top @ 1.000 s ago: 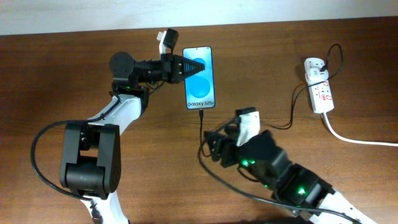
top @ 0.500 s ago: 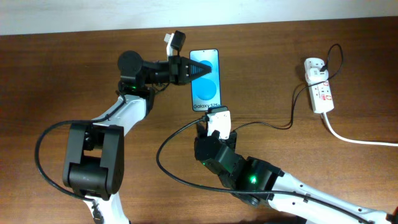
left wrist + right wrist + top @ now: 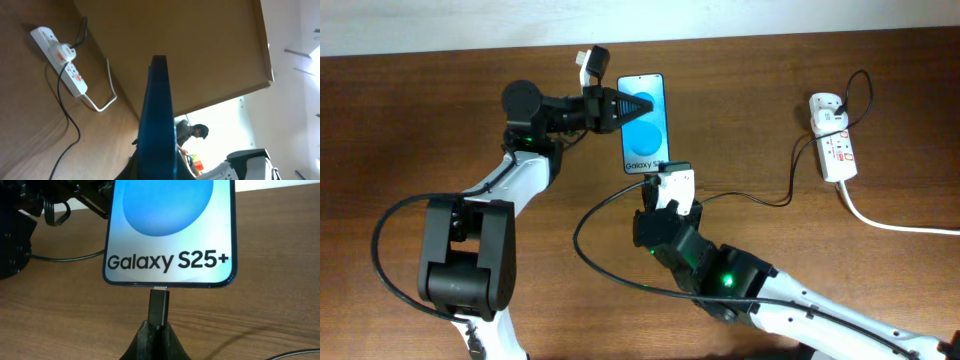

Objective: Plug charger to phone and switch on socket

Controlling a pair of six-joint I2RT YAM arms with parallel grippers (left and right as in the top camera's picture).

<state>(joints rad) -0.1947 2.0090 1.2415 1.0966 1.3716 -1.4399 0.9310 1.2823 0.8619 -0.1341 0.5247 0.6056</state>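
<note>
Charger [image 3: 159, 305], pinched in right gripper [image 3: 156, 330], touches bottom edge of phone [image 3: 170, 230]

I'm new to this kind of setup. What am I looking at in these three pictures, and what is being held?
Two robot arms work at a wooden table. One picture looks down from above; the other two come from small cameras on each arm's wrist. The left end effector is shut on the side of a phone, which its own wrist camera sees edge-on. The right end effector is shut on the charger plug, whose tip meets the phone's bottom edge; I cannot tell whether it is fully in. The charger's thin black cable runs across to a white power strip lying at the far right of the overhead view.
</note>
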